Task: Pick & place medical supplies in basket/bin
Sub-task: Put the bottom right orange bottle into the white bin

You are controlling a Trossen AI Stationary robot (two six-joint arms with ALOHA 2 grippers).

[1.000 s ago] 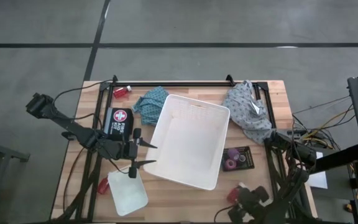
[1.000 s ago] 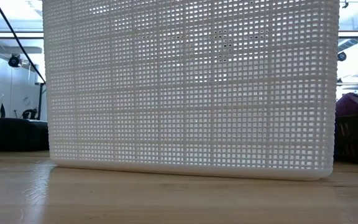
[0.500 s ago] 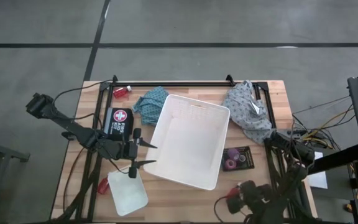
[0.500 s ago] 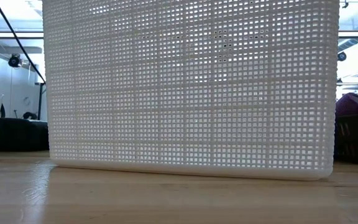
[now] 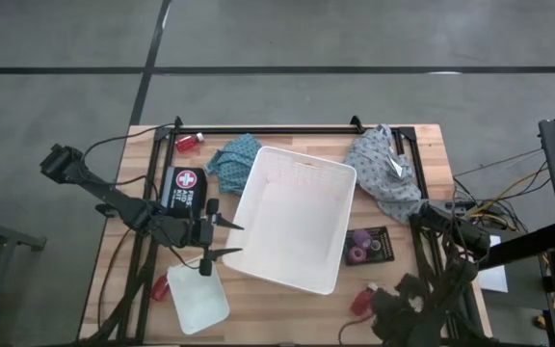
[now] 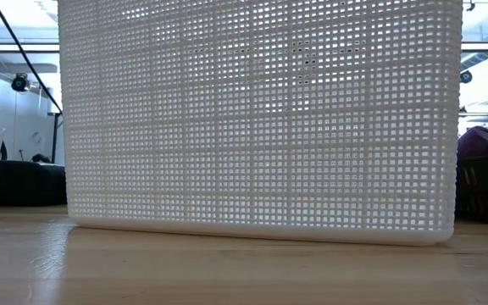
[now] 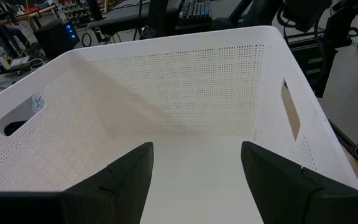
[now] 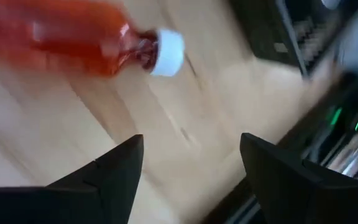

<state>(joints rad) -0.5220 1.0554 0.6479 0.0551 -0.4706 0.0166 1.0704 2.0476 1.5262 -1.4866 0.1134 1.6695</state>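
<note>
Two grippers stood with fingers apart and nothing held; the basket was bare inside.

Nearest, by the table's front edge, the right gripper hovered just short of a red bottle lying on its side on the wood; the reach for it looked to be the step in hand, and next called for straddling its body and closing. Room was tight there, beside the frame. Farther in, the left gripper waited at the white basket rim. Farthest lay the cloths, teal and grey.
</note>
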